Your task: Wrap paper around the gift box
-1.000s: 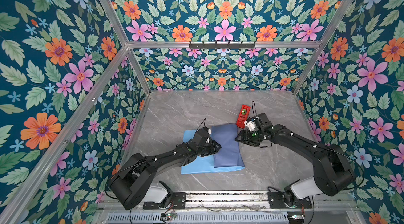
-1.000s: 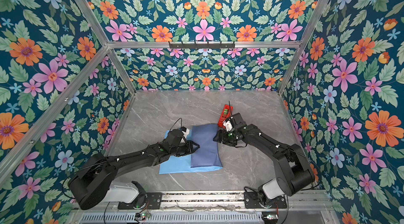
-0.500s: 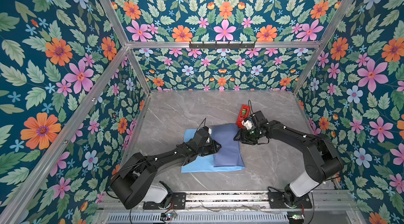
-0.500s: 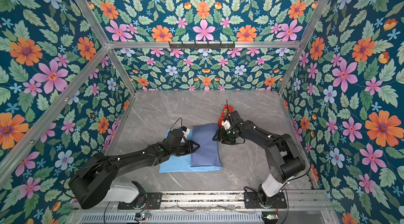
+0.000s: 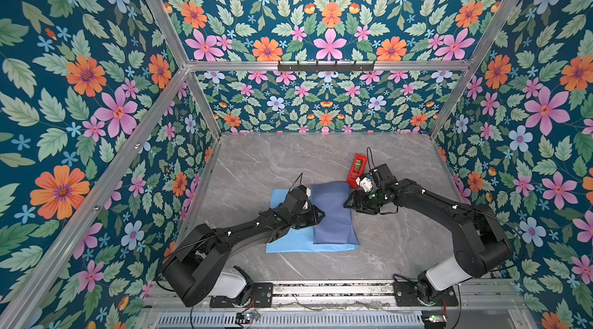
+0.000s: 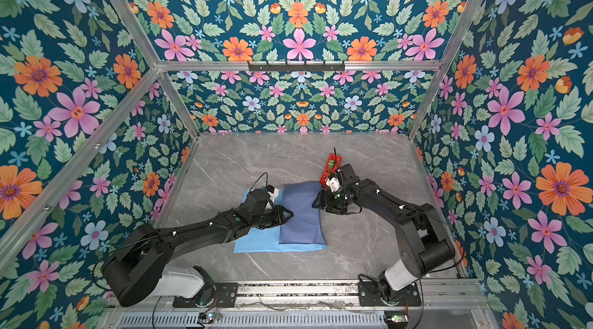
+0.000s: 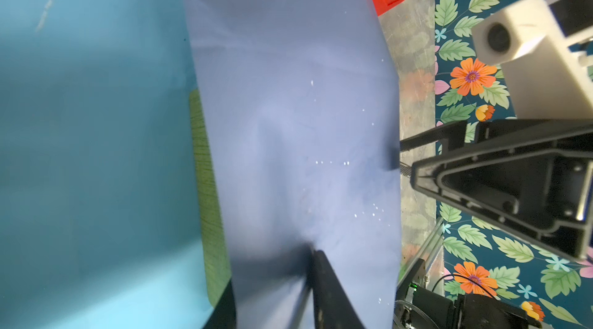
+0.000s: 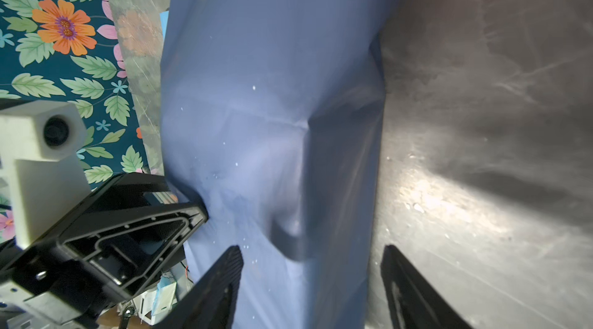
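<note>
- Box (image 7: 205, 189): almost wholly hidden under the paper. Only an olive strip shows in the left wrist view, beside the flap's edge.
- Paper (image 5: 288, 242): light-blue sheet lying flat on the surface (image 5: 401, 247). 1 flap (image 5: 333, 215), dark side up, is folded over the box.
- Left hand (image 5: 317, 215): at the flap's free edge, fingers partly apart with that edge between them. It appears to pinch the paper.
- Right hand (image 5: 348, 204): open, fingers wide apart astride the folded edge on the opposite side, gripping nothing.
- Tape dispenser (image 5: 356, 170): red, just beside the flap's far corner, near the right hand.
- Progress, as judged: early, with 1 of 2 long flaps over the box. The other flap, the 2 ends and the taping appear to remain.
</note>
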`<state>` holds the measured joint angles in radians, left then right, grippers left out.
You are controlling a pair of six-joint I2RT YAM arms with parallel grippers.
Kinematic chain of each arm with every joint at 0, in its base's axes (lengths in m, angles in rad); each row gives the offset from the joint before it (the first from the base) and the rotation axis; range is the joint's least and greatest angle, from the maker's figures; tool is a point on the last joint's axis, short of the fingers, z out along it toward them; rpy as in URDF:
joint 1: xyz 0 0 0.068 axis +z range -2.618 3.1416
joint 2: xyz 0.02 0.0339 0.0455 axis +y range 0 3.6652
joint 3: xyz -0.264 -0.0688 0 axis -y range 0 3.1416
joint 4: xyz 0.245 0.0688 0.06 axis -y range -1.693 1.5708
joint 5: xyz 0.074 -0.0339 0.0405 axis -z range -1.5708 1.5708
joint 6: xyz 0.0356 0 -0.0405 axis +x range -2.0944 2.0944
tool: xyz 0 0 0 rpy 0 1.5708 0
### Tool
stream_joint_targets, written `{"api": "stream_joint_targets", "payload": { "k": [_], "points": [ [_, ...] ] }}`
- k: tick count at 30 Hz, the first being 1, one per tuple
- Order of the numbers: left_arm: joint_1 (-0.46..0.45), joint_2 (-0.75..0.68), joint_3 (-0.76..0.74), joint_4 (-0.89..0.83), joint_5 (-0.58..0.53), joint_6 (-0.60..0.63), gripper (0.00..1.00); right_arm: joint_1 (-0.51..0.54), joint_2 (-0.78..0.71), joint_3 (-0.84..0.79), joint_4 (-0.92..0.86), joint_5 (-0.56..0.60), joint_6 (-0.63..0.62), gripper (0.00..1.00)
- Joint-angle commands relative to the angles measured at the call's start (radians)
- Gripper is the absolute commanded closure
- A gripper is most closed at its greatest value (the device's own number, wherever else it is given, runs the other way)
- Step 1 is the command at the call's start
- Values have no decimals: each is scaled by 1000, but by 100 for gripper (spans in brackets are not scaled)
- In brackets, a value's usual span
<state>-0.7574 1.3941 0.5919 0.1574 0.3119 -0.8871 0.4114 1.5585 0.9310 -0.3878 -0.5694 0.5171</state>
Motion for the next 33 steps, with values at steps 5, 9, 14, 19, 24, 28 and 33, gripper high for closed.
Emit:
{"api": "stream_joint_targets", "payload": {
  "k": [5, 9, 14, 19, 24, 28, 33],
  "points": [
    [0, 7, 0, -106, -41, 33, 73, 1, 33, -22, 22, -2, 10, 31],
    [0, 8, 5, -105, -40, 33, 72, 1, 51, -33, 23, 20, 9, 32],
    [0, 6, 14, -103, -46, 33, 66, 1, 45, -66, 0, 72, 13, 32],
    [0, 0, 31, -114, -60, 34, 50, 1, 31, -99, -6, 121, 20, 32],
    [0, -54, 45, -163, -111, 47, 35, 2, 28, -122, -10, 154, 22, 31],
    [21, -156, 26, -254, -204, 64, 29, 1, 25, -134, 1, 161, 32, 31],
    [119, -357, -77, -363, -258, 57, 25, 7, 25, -139, 7, 169, 37, 31]
  ]
}}
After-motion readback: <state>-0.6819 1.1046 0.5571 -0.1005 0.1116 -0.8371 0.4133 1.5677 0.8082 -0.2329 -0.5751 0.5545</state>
